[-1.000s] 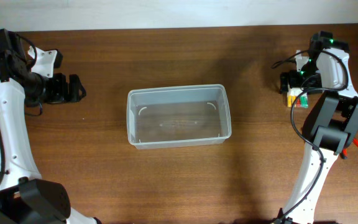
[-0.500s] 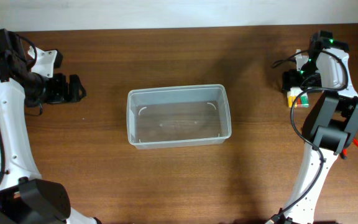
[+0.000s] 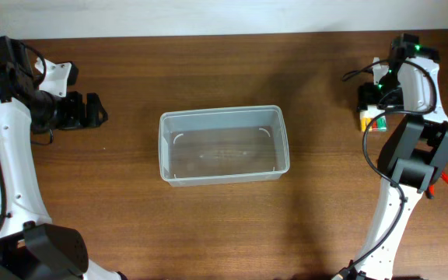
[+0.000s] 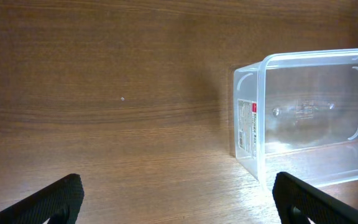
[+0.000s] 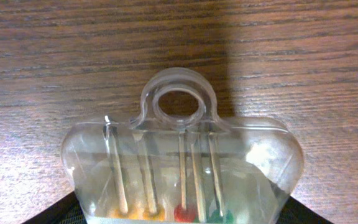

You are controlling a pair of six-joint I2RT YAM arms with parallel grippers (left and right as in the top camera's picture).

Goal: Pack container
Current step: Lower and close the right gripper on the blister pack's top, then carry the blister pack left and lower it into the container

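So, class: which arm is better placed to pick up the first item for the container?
Right. The right pincer straddles the clear pack of small tools. The left pincer hangs open over bare table beside the empty container, nothing near it.

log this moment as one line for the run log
container: empty | left gripper: open, away from container | right gripper: around clear tool case, grip unconfirmed | packing: not started

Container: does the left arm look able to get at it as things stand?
Probably yes: the left gripper is open, and only bare table shows between it and the container.
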